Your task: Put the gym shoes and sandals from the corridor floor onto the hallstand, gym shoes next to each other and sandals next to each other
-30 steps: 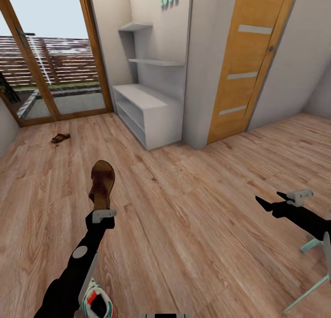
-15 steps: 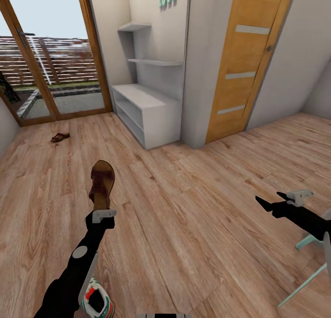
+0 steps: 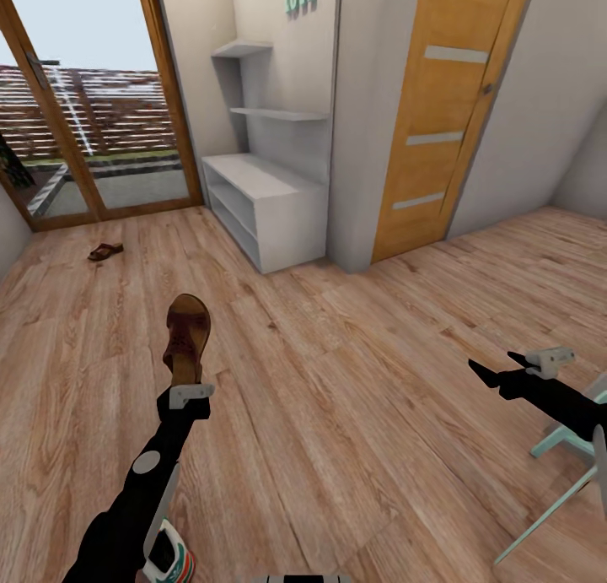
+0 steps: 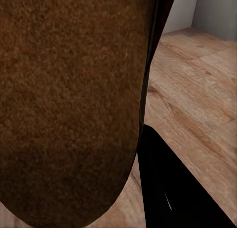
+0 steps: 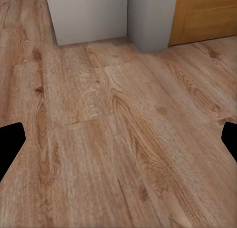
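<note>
My left gripper (image 3: 186,374) is shut on the heel end of a dark-brown sandal (image 3: 187,337), which it holds above the corridor floor (image 3: 337,397), toe pointing away. In the left wrist view the sandal's brown footbed (image 4: 69,104) sits beside one black finger (image 4: 173,188). The other sandal (image 3: 105,251) lies on the floor far left, near the glass door. A gym shoe (image 3: 171,559) peeks out at the bottom edge beside my left arm. The light-grey hallstand (image 3: 270,203) stands ahead against the wall, its shelves bare. My right gripper (image 3: 491,374) hangs open over the floor with nothing in it.
An orange wooden door (image 3: 438,119) is right of a grey wall column (image 3: 354,144). A wood-framed glass patio door (image 3: 84,119) is at the far left. Teal chair legs (image 3: 556,482) stand at the lower right by my right arm. The hallstand's side panel (image 5: 89,15) shows in the right wrist view.
The whole view has slid a little to the left, so the camera has moved. The gym shoe now sits lower at the frame's edge. Both arms keep their pose.
</note>
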Robot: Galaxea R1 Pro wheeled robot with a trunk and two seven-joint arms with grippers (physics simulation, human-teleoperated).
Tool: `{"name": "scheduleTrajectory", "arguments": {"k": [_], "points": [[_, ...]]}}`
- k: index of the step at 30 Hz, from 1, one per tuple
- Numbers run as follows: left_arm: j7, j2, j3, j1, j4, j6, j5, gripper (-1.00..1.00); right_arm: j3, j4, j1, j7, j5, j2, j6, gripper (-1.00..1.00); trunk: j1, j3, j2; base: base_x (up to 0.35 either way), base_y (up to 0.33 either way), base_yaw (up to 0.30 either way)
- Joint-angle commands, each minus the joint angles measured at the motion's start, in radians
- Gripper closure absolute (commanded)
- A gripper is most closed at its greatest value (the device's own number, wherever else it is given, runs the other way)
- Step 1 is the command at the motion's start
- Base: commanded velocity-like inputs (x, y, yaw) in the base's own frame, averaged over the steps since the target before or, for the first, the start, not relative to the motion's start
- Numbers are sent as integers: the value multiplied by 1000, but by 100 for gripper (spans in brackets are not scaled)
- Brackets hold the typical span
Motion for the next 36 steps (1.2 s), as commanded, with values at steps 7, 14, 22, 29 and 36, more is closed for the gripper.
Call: {"name": "scheduleTrajectory", "arguments": {"k": [7,14,22,29,36], "points": [[-1,-1,2,0,-1,0,-11,100,-2,-1,-1,8,8,0,4,-100,0,-1,0,41,-5,0],[-2,-1,2,0,0,1,-11,100,-2,-1,-1,8,8,0,4,-100,0,-1,0,223,0,0],[-2,-1,2,0,0,0,-11,100,9,4,-1,9,5,10,2,-100,0,-1,0,36,0,0],[-1,-1,2,0,4,0,-11,100,71,3,-1,9,3,55,2,-100,0,-1,0,2,0,0],[1,-8,1,0,7,0,-12,100,125,-4,-14,5,1,77,7,-100,0,-1,0,0,0,0]]}}
